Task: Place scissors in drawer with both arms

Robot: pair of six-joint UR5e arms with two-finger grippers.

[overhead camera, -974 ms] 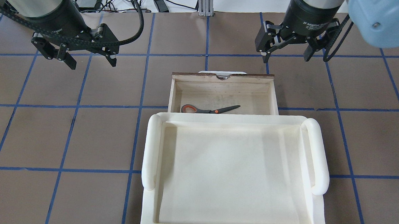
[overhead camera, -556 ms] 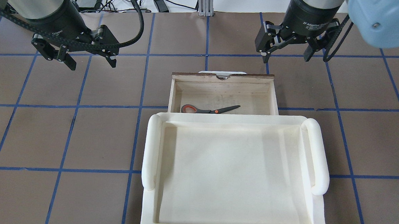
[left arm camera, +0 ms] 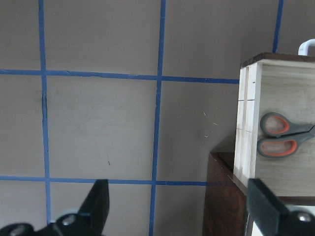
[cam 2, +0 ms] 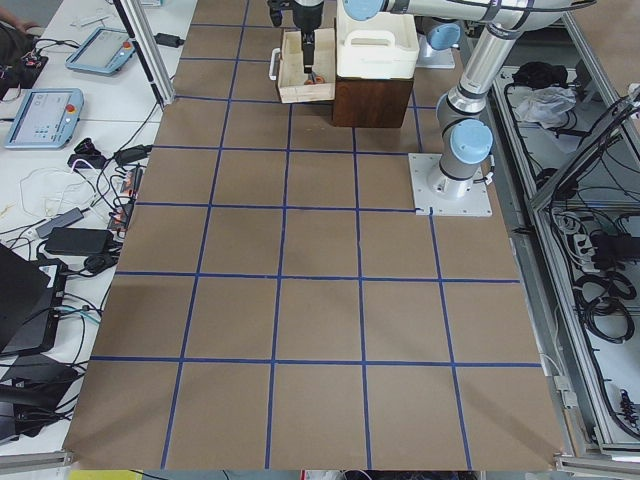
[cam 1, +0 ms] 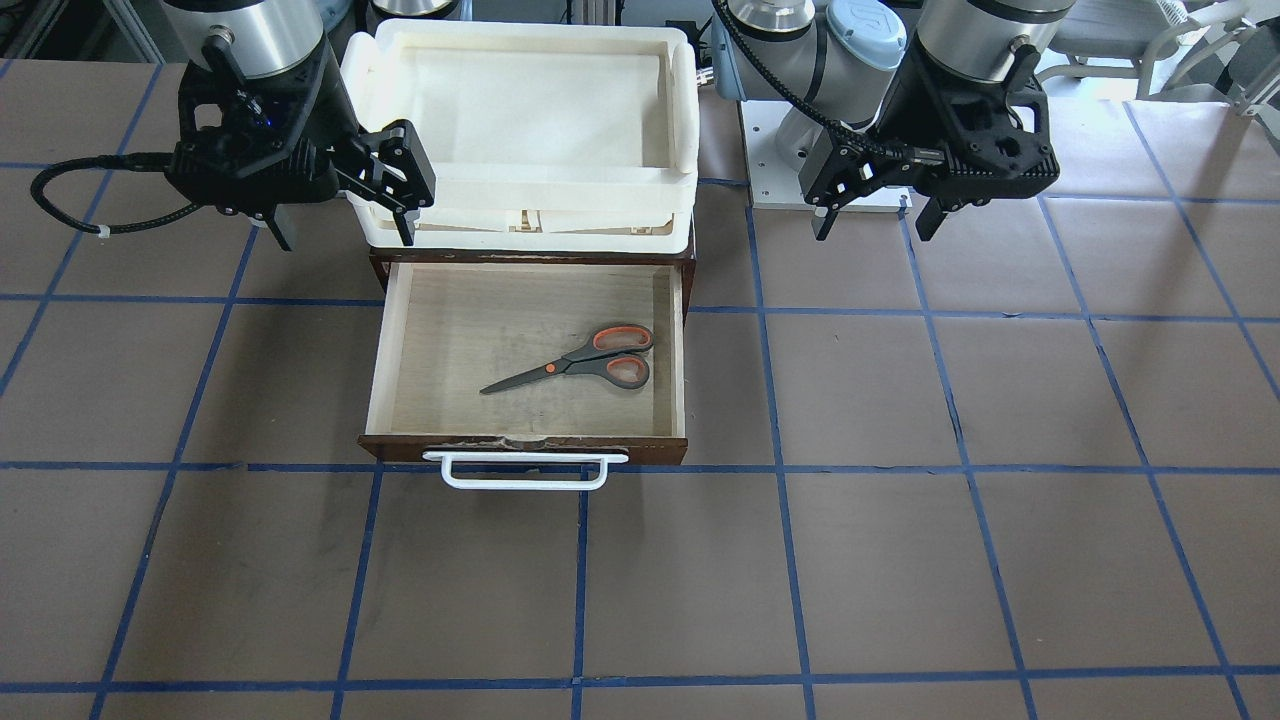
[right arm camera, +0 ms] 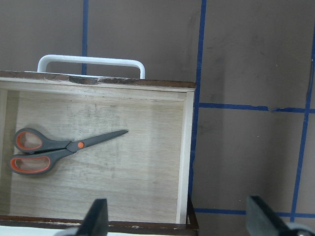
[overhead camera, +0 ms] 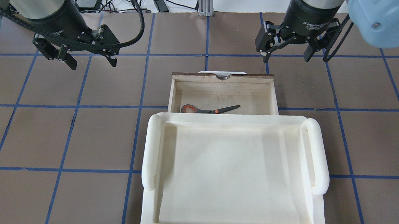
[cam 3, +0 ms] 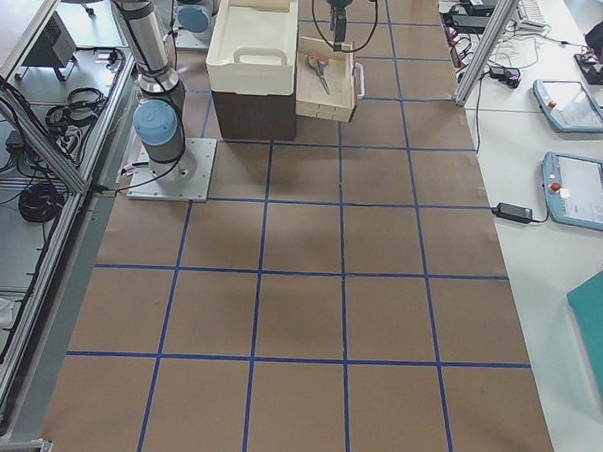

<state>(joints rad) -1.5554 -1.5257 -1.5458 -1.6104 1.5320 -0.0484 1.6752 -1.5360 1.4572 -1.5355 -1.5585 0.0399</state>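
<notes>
So here's where we're at. The scissors (cam 1: 585, 358) are lying flat on the pale floor of the drawer (cam 1: 520, 448), blades closed. The grey and orange handle loops sit just beside the side wall on the robot's left. The blades point toward the robot's right and angle a bit toward the drawer front. Nothing is touching them.

The drawer stands open, sticking out from a dark-brown cabinet (left arm camera: 224, 196). Its white bar handle (cam 1: 525, 472) is on the side away from the robot. A cream foam tray (overhead camera: 240, 118) sits on top of the cabinet, and in the overhead view it covers the near edge of the drawer.

We see both arms up off the brown table (overhead camera: 48, 134) with its blue tape grid. The left gripper (overhead camera: 93, 64) hangs over bare table, well out to the robot's left of the drawer. Its fingers are spread wide with nothing between them. From its wrist camera we only catch the drawer's left wall and the scissor handles at the edge of the shot.

The right gripper (overhead camera: 286, 59) hovers by the drawer's right side, also with its fingers apart and empty. Its wrist camera looks down on the scissors, the handle and the drawer's right wall. Neither gripper touches the drawer or the tray, as far as we can tell.
</notes>
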